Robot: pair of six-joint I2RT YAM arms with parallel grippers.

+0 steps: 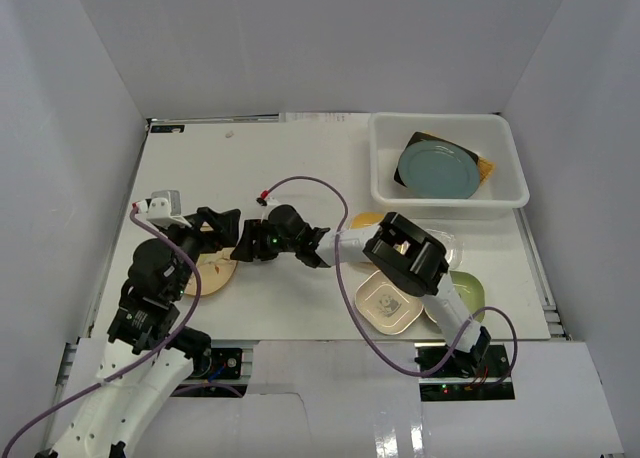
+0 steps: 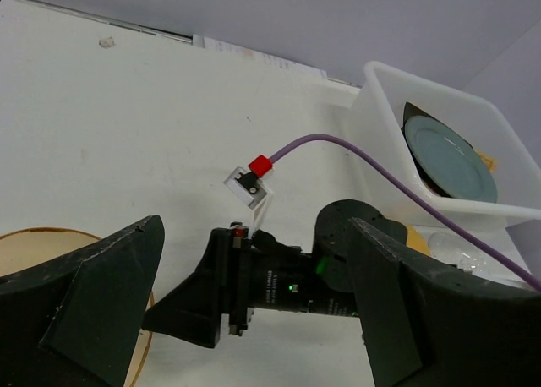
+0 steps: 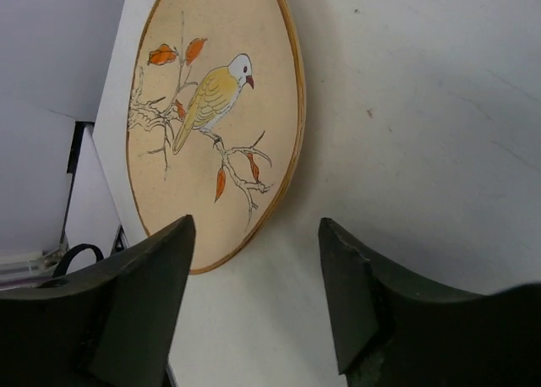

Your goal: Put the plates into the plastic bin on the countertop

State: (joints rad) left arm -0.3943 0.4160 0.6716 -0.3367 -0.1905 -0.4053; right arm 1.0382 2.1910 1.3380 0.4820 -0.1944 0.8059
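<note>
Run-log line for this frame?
left gripper: open, empty | right gripper: open, facing bird plate | plastic bin: teal plate atop dark-rimmed dish | cream square plate: outside bin

A tan oval plate [image 3: 211,108], upper left of the right wrist view, shows a painted yellow-and-white bird on a brown branch with orange leaves. Overhead, at upper right, a teal round plate [image 1: 438,168] lies in the translucent white bin [image 1: 440,206]. At lower right sit a cream square plate [image 1: 387,302] and a pale green plate [image 1: 470,290]. The cable [image 1: 300,181] is purple.
</note>
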